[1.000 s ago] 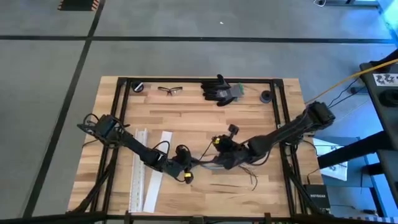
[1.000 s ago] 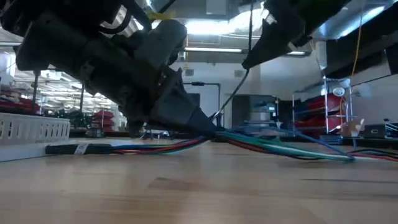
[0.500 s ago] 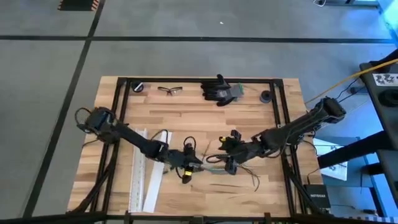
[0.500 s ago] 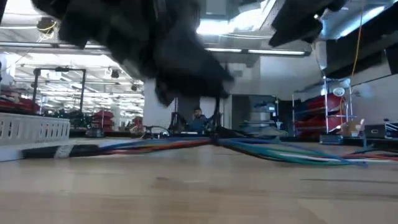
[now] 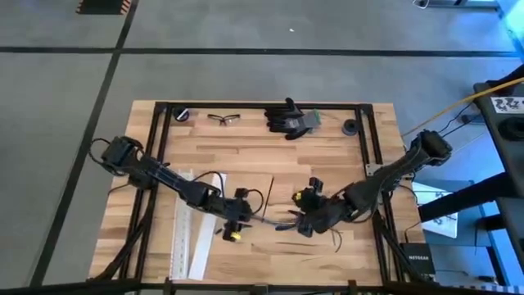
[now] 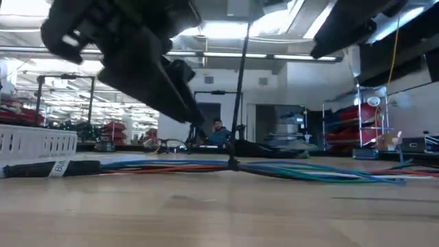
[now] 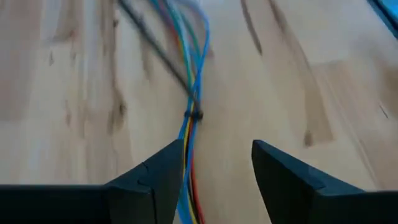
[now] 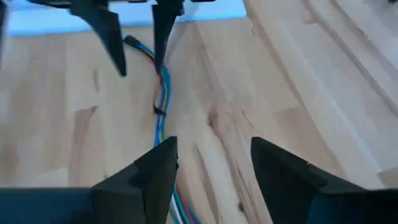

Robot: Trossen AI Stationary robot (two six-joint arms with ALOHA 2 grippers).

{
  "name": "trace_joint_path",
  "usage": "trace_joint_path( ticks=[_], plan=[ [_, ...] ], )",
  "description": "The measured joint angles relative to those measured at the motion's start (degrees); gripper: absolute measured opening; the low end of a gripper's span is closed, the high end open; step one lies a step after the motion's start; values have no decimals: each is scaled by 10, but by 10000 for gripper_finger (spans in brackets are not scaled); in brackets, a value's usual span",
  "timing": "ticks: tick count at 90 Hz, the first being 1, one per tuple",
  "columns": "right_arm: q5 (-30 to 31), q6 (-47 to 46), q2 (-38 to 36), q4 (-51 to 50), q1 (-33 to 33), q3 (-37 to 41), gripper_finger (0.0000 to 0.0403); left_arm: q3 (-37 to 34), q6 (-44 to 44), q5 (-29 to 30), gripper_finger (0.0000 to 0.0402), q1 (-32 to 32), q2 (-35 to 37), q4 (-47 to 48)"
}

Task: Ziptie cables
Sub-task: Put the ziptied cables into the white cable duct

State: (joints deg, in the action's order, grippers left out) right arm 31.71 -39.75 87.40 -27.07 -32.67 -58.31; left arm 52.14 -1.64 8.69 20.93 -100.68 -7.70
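A wooden table [image 5: 246, 160] with a black frame stands on a grey floor; the low view looks across it into a lit workshop with shelving, where a person sits far back.

The cables [image 5: 274, 223] lie flat on the front middle of the table, between the two grippers, running side to side. In the left wrist view the cables [image 7: 189, 134] are coloured strands cinched at one spot by a small dark tie [image 7: 194, 115], fanning apart beyond it. The right wrist view shows the same tie [image 8: 159, 111] on the cables [image 8: 161, 93].

The left gripper [image 5: 234, 226] hangs over the bundle's left end, fingers spread wide and holding nothing, the strands passing just beside one finger [image 7: 163, 174]. The right gripper [image 5: 304, 223] sits over the right end, also spread wide and empty, a finger [image 8: 163, 163] touching or just above the strands.

Left of the cables lie two white strips [image 5: 195, 229]. Along the far edge rest safety glasses [image 5: 223, 119], black gloves [image 5: 288, 119] and two small dark round things [image 5: 350, 127].
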Motion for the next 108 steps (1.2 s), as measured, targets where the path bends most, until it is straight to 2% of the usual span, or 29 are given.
trace_joint_path(
  ticks=[11, 28, 40, 50, 63, 72, 81, 84, 96, 108],
  plan=[
    [13, 0, 42, 37, 0, 0, 189, 0, 17, -2, 181, -9, -36, -32],
    [48, 17, 96, 50, 1, 0, 189, 0, -12, -48, 182, -20, -70, -73],
    [96, 29, 116, 46, 1, 0, 189, 0, -19, -47, 182, -26, -105, -107],
    [113, 26, 119, 47, 1, 0, 188, 0, -26, -32, 180, -33, -133, -157],
    [98, -26, 119, 47, 0, 0, 188, 1, -25, -19, 155, -40, -150, -193],
    [69, -74, 119, 47, 1, 0, 188, 3, -6, -13, 105, -40, -150, -175],
    [39, -107, 119, 47, 1, 0, 188, 4, 6, -8, 31, -34, -142, -147],
    [31, -114, 119, 48, 1, 0, 188, 3, 5, -5, 19, -33, -134, -136],
    [8, -120, 119, 47, 1, 0, 188, -1, -22, 7, 15, -29, -82, -87],
    [-13, -81, 119, 35, 5, 0, 188, 29, -54, 38, 7, -29, 5, 14]
  ],
)
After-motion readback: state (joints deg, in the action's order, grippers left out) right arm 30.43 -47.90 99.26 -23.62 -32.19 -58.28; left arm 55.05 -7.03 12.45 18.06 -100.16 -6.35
